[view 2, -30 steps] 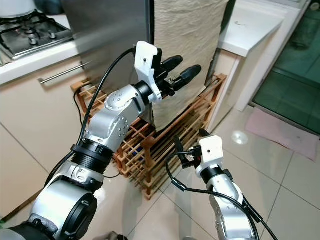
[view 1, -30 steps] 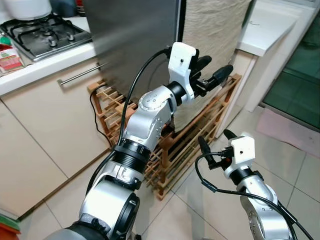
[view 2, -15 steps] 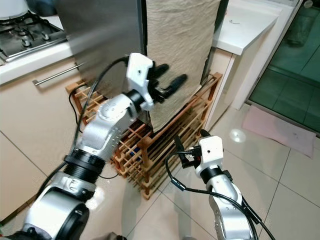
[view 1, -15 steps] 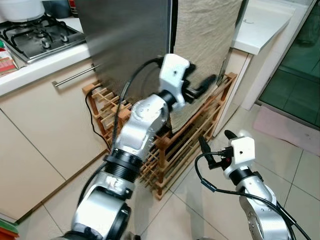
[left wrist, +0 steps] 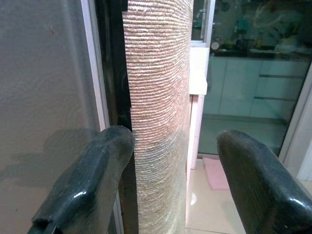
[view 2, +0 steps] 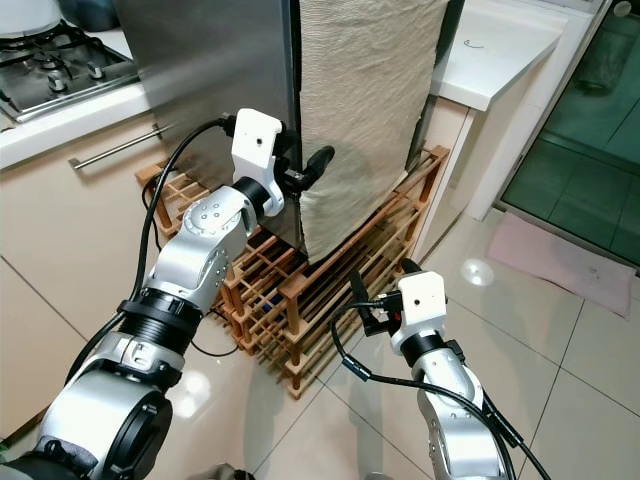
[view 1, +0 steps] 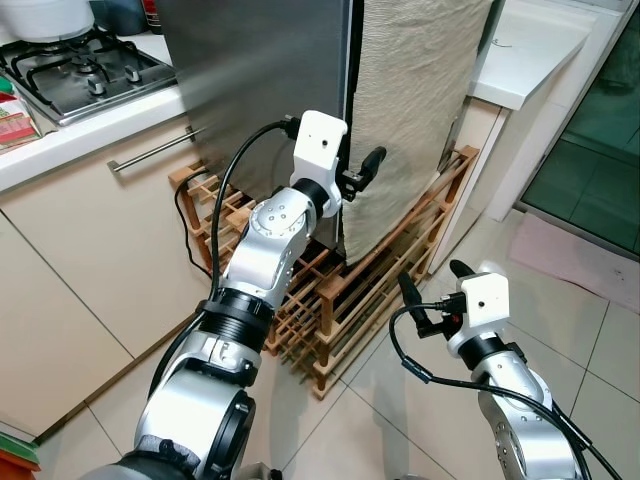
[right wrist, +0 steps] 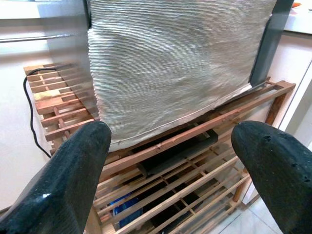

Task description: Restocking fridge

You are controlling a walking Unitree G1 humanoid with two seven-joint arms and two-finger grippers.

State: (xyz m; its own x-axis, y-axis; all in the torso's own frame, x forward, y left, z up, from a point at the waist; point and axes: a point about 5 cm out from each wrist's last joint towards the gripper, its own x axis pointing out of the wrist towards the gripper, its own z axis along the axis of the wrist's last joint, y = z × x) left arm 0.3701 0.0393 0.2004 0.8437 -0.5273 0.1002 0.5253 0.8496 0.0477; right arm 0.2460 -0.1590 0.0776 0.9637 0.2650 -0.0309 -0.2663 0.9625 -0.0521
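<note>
The fridge [view 1: 260,90] fills the upper centre of the head views, its steel door shut, a beige cloth [view 1: 410,110] hanging over the panel right of the dark seam. Your left hand [view 1: 362,172] has dropped and pulled in from mid-air to that seam; its fingers [left wrist: 87,170] are spread, holding nothing, straddling the cloth's edge. You look set to hook the door edge. Your right hand [view 1: 432,300] waits low at centre right, open and empty. The wooden rack [view 1: 320,300] crowds the fridge's foot and may block your stance. The gas hob [view 1: 80,70] sits upper left.
</note>
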